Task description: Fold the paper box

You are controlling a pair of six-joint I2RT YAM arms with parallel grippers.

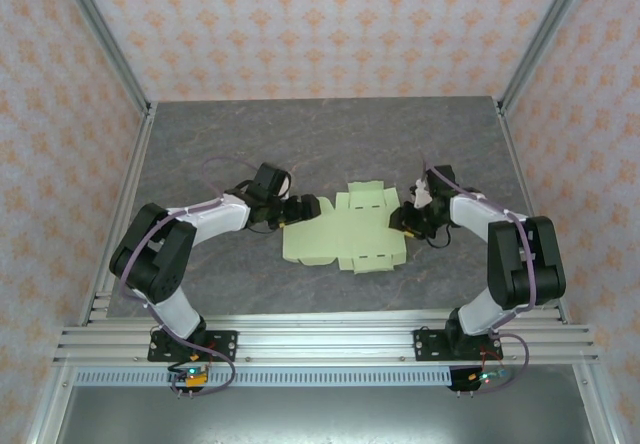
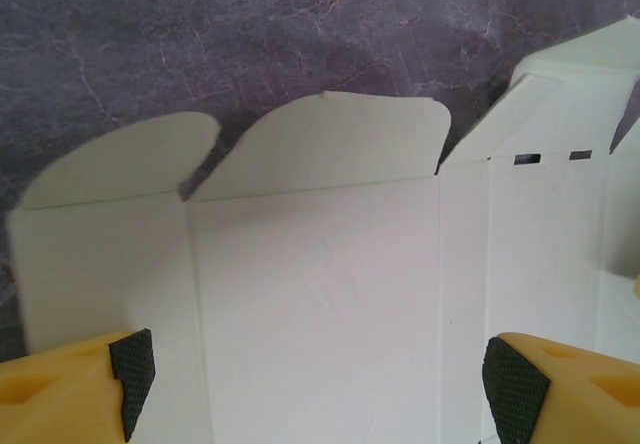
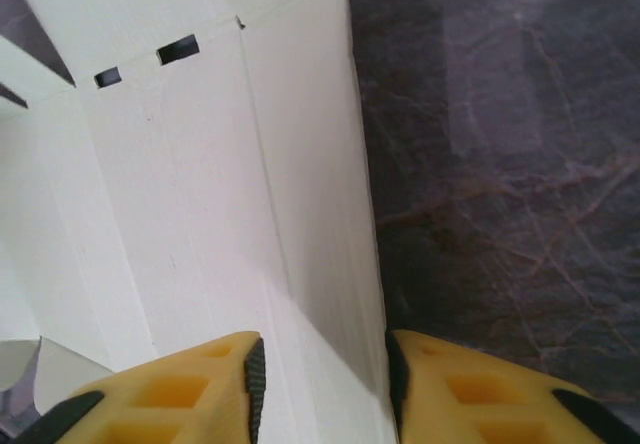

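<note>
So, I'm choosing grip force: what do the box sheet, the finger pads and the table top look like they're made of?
The paper box looks like thin matte card, pale green: crisp scored creases, die-cut slots and rounded flaps. The finger pads seem to be black rubber with a fine knurled texture, set in yellow, probably plastic, fingers. The table looks like dark marble-patterned laminate or stone, slightly glossy; which one I can't tell.

Both arms reached inward from their bases, elbows bent, wrists low over the table. Left gripper (image 2: 320, 374) had its jaws spread wide, the yellow fingers (image 2: 70, 384) far apart. Right gripper (image 3: 325, 384) was narrowed to a slim gap, straddling a raised edge of the paper box (image 3: 230, 194).
</note>
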